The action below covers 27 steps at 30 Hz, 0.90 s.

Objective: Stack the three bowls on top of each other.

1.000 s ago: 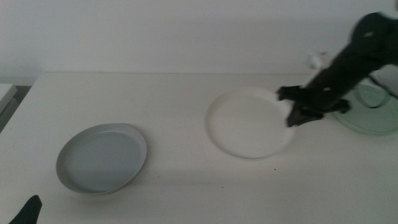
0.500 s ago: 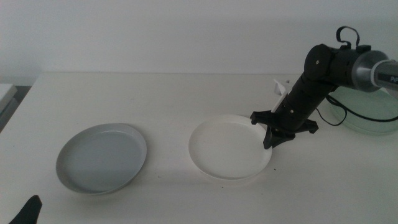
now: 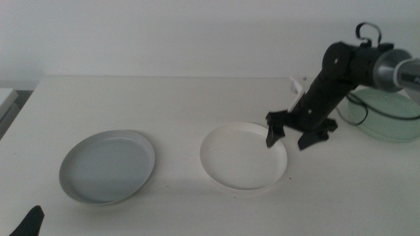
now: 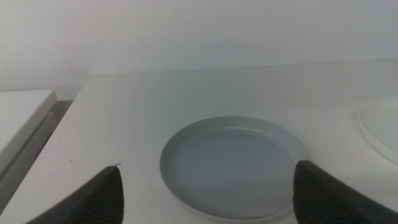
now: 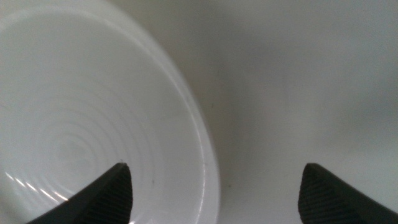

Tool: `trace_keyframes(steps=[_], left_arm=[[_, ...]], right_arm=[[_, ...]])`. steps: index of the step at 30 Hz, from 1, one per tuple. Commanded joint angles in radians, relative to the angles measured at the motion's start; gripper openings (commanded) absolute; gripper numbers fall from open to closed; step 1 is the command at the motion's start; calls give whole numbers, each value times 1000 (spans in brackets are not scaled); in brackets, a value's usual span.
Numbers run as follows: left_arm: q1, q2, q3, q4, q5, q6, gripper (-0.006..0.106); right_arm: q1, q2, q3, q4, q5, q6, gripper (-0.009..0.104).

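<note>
The white bowl (image 3: 243, 156) sits on the table at the centre. My right gripper (image 3: 287, 141) hangs open just above its right rim, jaws spread and holding nothing. In the right wrist view the white bowl's rim (image 5: 186, 118) runs between the wide-apart jaws of that gripper (image 5: 215, 165). The light grey-blue bowl (image 3: 107, 165) lies at the front left. It fills the left wrist view (image 4: 233, 165), ahead of my open left gripper (image 4: 208, 165). That gripper (image 3: 29, 221) waits at the bottom left corner. The pale mint green bowl (image 3: 388, 116) lies at the far right, behind the right arm.
A small white part is fixed to the right arm, and a dark cable (image 3: 354, 121) runs by the green bowl. A white ledge (image 3: 5, 98) adjoins the table's left edge. The white bowl's edge (image 4: 380, 127) shows in the left wrist view.
The right gripper carried the white bowl left and toward the front, away from the green bowl, set it down, and is still opening. The left arm has not moved.
</note>
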Motion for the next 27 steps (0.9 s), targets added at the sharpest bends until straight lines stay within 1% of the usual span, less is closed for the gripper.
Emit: trace_keyframes(steps=[1, 3, 5, 9, 11, 14, 16, 19, 23, 27], left_arm=[[0, -3, -1, -4, -13, -5, 94], [0, -3, -1, -4, -13, -5, 94], [0, -3, -1, -4, -13, -5, 94], [0, -3, -1, -4, -13, -5, 94], [0, -3, -1, -4, -13, -5, 94], [0, -3, -1, -4, -13, -5, 94], [0, -3, -1, -4, -13, -5, 94], [0, -3, -1, -4, -13, -5, 94], [0, -3, -1, -4, -13, -5, 94], [0, -3, -1, -4, -13, -5, 94]], right_arm=[[-21, -48, -38, -38, 8, -9, 72], [-51, -79, -82, -62, 40, -9, 72], [-94, -103, -132, -105, 83, -7, 72], [-236, -133, -221, -227, 129, 10, 72], [-315, -128, -240, -253, 121, 18, 72], [-439, -103, -242, -251, 72, 37, 72], [-516, -70, -242, -236, 50, 53, 72], [-598, -14, -242, -225, 41, 56, 72], [-637, 60, -242, -227, -7, 52, 66], [-637, 123, -245, -230, -43, 52, 61]])
